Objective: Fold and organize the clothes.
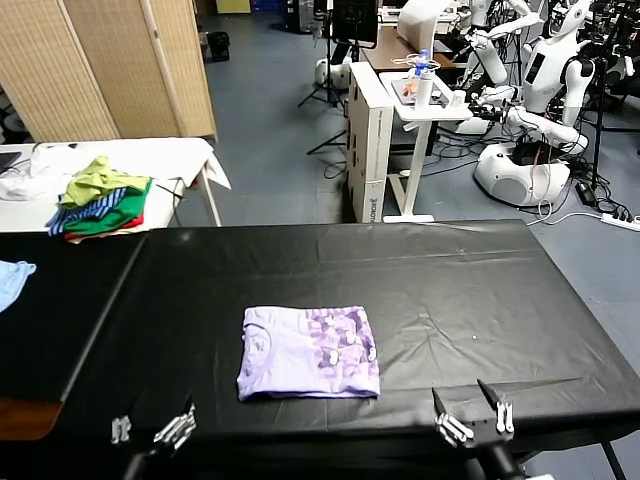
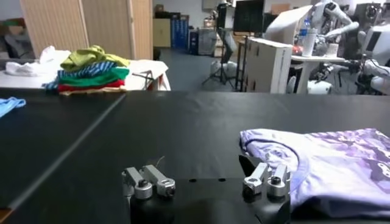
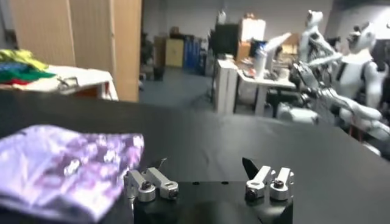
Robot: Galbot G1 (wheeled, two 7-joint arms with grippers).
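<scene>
The lavender T-shirt (image 1: 308, 352) lies folded into a neat rectangle on the black table (image 1: 450, 280), its darker purple print with white marks facing up on its right half. It also shows in the left wrist view (image 2: 329, 164) and in the right wrist view (image 3: 61, 164). My left gripper (image 1: 152, 430) is open and empty at the table's front edge, left of the shirt. My right gripper (image 1: 470, 420) is open and empty at the front edge, right of the shirt. Neither touches the shirt.
A heap of green, yellow and striped garments (image 1: 100, 200) lies on a white table at the back left. A light blue cloth (image 1: 12, 280) lies at the far left edge. White robots (image 1: 540, 110) and a cart stand beyond the table.
</scene>
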